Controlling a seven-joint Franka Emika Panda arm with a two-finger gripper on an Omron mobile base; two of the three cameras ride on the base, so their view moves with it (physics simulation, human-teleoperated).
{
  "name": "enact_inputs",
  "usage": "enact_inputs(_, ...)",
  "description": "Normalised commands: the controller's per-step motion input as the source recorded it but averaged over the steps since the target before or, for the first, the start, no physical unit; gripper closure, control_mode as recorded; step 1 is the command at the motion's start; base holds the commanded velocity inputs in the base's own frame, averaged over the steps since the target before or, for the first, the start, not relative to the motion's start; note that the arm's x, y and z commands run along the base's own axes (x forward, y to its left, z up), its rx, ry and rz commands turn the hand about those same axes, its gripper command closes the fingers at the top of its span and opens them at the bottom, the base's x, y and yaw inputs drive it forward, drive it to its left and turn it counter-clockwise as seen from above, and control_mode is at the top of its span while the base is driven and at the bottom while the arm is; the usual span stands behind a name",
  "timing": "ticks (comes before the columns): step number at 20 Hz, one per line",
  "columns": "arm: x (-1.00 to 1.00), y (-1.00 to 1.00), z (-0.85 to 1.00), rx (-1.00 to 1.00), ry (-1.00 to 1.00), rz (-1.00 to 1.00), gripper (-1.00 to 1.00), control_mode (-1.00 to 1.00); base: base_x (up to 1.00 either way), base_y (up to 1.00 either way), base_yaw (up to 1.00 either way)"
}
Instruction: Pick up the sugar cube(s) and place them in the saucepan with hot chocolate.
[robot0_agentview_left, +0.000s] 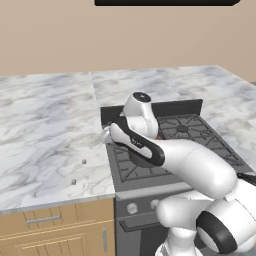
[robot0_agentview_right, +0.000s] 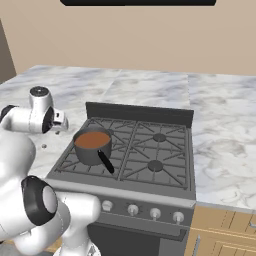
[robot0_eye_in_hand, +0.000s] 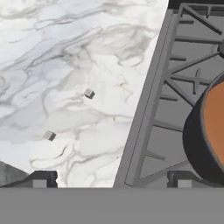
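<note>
The fingers (robot0_eye_in_hand: 111, 179) are spread wide with nothing between them, hanging over the seam where the marble bench (robot0_eye_in_hand: 52, 52) meets the stove (robot0_eye_in_hand: 175, 87). 2 sugar cubes (robot0_eye_in_hand: 89, 93) (robot0_eye_in_hand: 49, 136) lie apart on the bench. The saucepan (robot0_agentview_right: 93, 145) of hot chocolate sits on the stove's near left burner.

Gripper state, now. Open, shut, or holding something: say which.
Gripper: open, holding nothing; its fingertips stand wide apart above the marble counter beside the stove.
</note>
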Motion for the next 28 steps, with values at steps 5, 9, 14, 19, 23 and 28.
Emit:
enact_inputs(5,-0.07,0.99,0.00,-0.06,0.00,0.12,-1.00,-1.00,0.00,0.00,0.00)
enact_inputs(9,0.00,0.99,0.00,-0.08,0.01,0.12,-1.00,-1.00,0.00,0.00,0.00)
enact_inputs(14,-0.03,0.65,-0.02,-0.02,0.01,0.10,-1.00,-1.00,0.00,0.00,0.00)
enact_inputs(19,0.00,0.36,-0.23,0.00,0.22,0.05,-1.00,-1.00,0.00,0.00,0.00)
enact_inputs(23,0.00,0.10,-0.42,0.00,0.23,0.02,-1.00,-1.00,0.00,0.00,0.00)
enact_inputs(28,-0.23,0.00,-0.37,-0.04,0.06,0.00,-1.00,-1.00,0.00,0.00,0.00)
